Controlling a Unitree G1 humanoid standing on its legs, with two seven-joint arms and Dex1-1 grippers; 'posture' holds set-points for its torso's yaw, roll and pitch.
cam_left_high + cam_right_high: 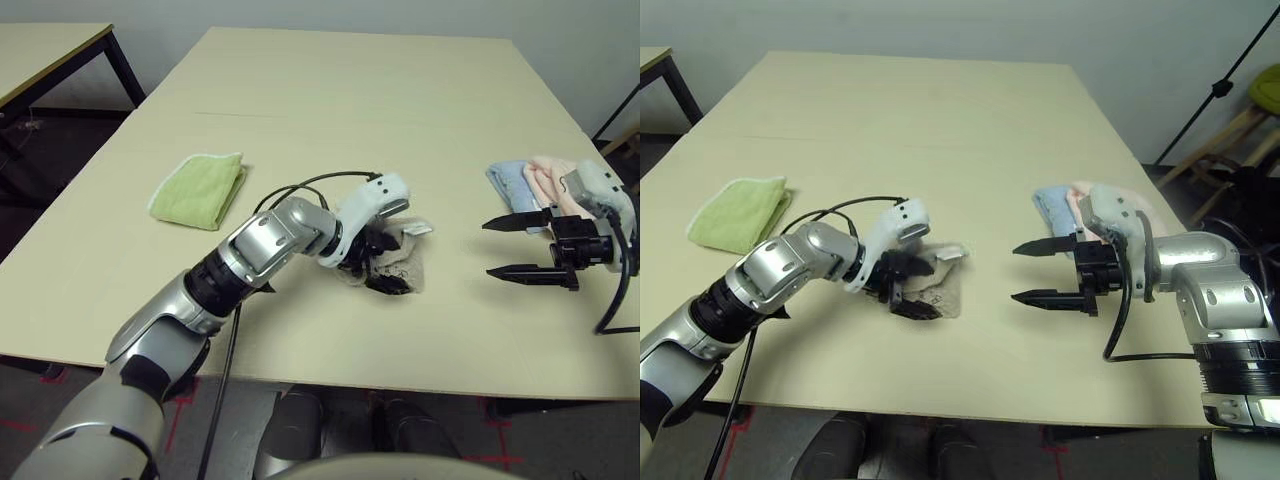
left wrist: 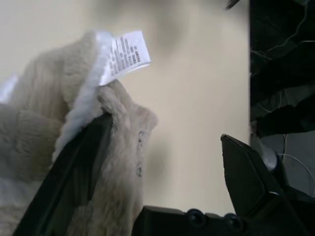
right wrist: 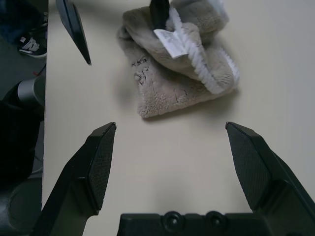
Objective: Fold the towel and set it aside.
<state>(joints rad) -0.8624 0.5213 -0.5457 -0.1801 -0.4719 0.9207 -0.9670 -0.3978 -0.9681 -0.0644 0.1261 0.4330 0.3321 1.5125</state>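
Pale beige bench point(image 1: 330, 110) noted, broad and bare toward the far side, set against a grey wall. Lime-green folded terry cloth point(image 1: 200, 189) lying flat toward the left edge, well apart from the work. Near the centre, beige-taupe terry towel with white stitched edging point(image 3: 177, 73) found bunched in a loose, lumpy fold, white tag point(image 3: 169, 42) uppermost, small dark embroidered mark facing out on the lower layer. Left hand point(image 1: 902, 290) at the towel, fingers spread wide and released; one black finger point(image 2: 74, 182) resting against the pile, the other standing clear over bare bench. Nothing gripped. Right hand point(image 1: 1050, 272) hovering further right, well apart from the towel, fingers fully parted and empty. Pale blue and pink folded cloths point(image 1: 530, 180) stacked just behind that hand.

Judged: fold only roughly made, setting aside not yet done. Recommended for the step in hand: flatten or square the bundle before regrasping, pinch through all layers near the stitched edge rather than one flap, and keep the tag side tucked so the fold does not spring open in transit.
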